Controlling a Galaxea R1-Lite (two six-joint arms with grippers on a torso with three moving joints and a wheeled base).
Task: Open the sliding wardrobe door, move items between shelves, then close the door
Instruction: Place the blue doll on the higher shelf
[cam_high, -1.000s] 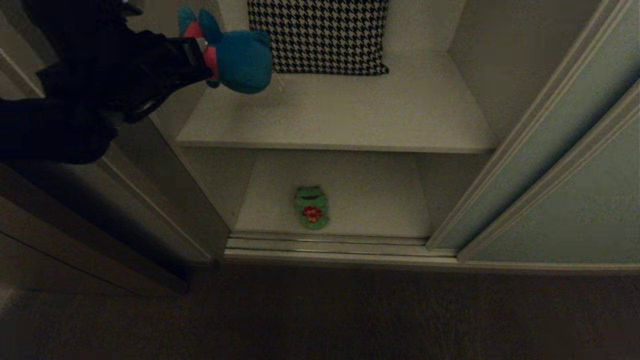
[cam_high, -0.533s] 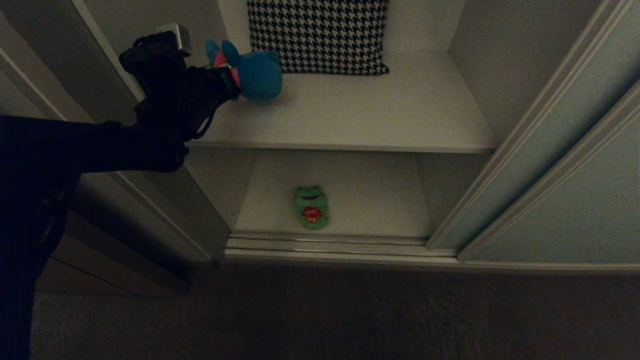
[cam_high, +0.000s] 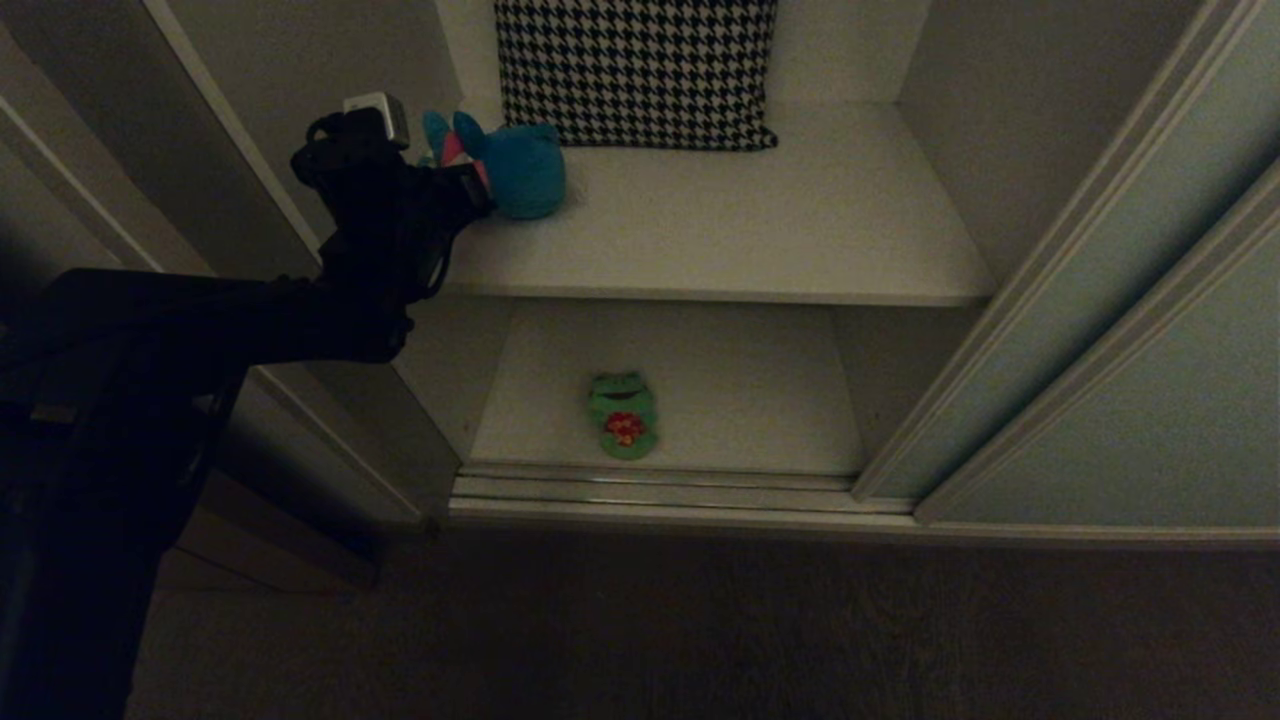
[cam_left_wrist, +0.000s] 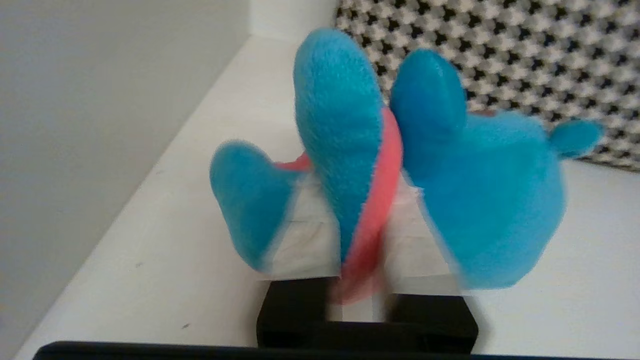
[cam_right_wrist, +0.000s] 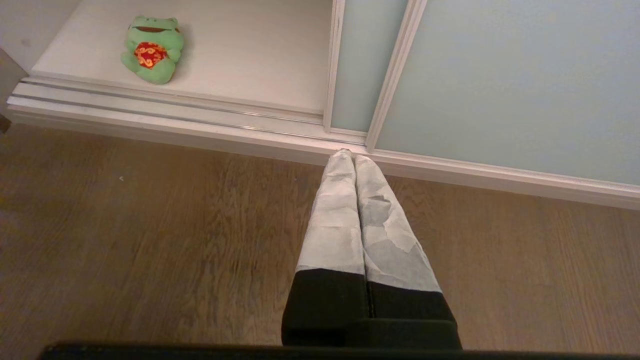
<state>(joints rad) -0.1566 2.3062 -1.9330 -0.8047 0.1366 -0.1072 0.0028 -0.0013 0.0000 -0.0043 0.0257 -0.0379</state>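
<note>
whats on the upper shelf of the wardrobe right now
On the upper shelf: a houndstooth cushion against the back wall, and the blue plush toy at its left end, gripped by the left gripper. Behind the cushion is hidden.

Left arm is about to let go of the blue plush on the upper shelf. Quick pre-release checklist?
1. Grip: left gripper is shut on the blue plush, pinching its pink band: ok.
2. Plush over the upper shelf, inside the front edge: ok.
3. Plush resting on the board: cannot tell; wrist view suggests it is at or just above it.
4. Clear of the houndstooth cushion: close beside it, contact cannot tell.
5. Green frog on the lower shelf, out of the way: ok.
6. Right gripper shut, parked over the floor: ok.
</note>
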